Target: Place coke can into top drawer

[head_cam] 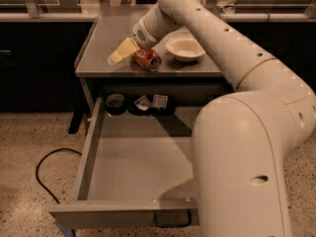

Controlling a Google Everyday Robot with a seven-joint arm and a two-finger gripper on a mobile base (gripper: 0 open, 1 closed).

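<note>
Gripper (116, 57), grip unclear, beside coke can (146, 59) lying sideways, silver end front-right

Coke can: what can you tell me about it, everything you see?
The can is red-orange with white markings and a silvery end. It looks like metal. It lies on its side on the cabinet top, near the front edge, left of the bowl and apart from it. The gripper sits close at its left; whether they touch is unclear. The can is not in the drawer yet.
</note>
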